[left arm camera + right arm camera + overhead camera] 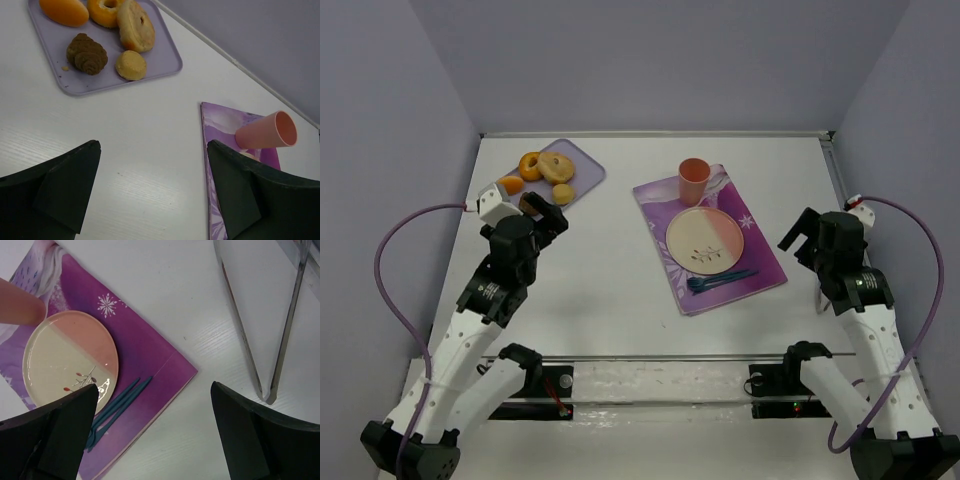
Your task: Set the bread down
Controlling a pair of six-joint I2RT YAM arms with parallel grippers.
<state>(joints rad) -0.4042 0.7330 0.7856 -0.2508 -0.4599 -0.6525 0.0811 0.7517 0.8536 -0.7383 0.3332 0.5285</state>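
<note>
The bread (87,54), a dark brown rough lump, lies on the lavender tray (162,62) in the left wrist view. In the top view my left gripper (546,212) hovers over the tray's near edge (588,170) and partly hides the bread. My left gripper (152,150) is open and empty, above bare table a short way from the tray. My right gripper (798,236) is open and empty at the right edge of the purple placemat (760,262). In its wrist view the right gripper (154,387) hangs over the mat's corner (165,365).
On the tray lie a tan bagel (136,25), an orange ring (106,10), an orange oblong (64,11) and a yellow round piece (131,65). The mat holds a plate (705,240), an orange cup (693,180) and blue cutlery (720,280). Thin metal bars (260,340) lie right of the mat.
</note>
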